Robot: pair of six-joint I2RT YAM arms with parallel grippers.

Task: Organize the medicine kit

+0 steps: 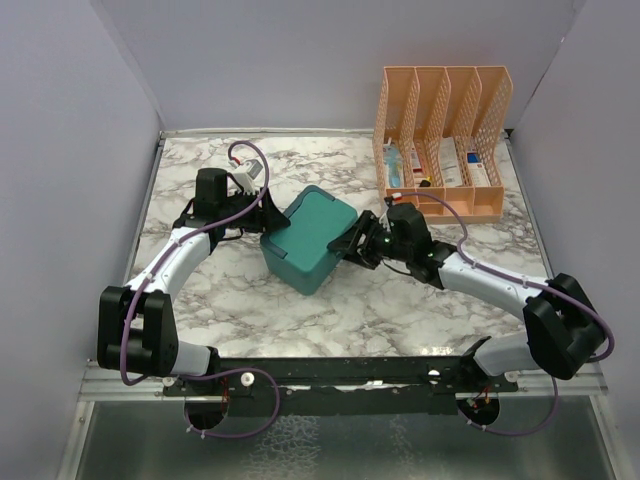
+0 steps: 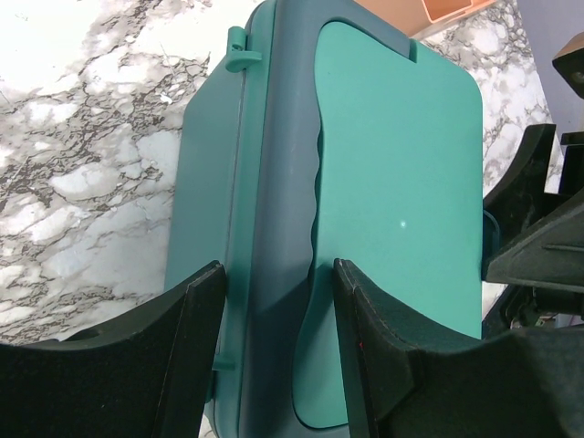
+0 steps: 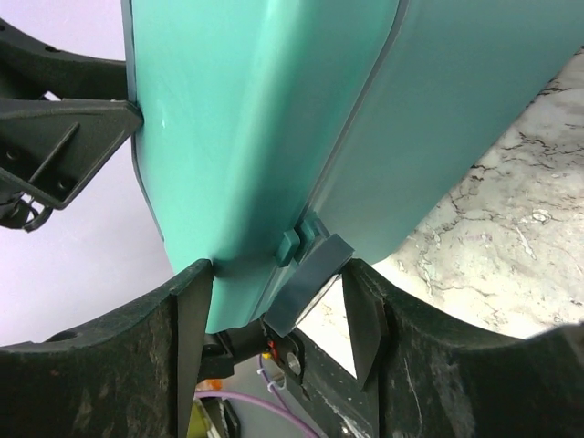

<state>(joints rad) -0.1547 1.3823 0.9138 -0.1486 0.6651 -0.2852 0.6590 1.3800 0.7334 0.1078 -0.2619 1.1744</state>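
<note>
Medicine kit (image 1: 310, 235) clamped in left pincer (image 2: 276, 272); right pincer (image 3: 283, 271) spread around it.

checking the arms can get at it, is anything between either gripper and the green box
Nothing visible does. The left gripper has its fingers either side of the lid edge of the green box, and the right gripper straddles the corner with the latch. The orange file rack stands behind, apart from the box.
</note>
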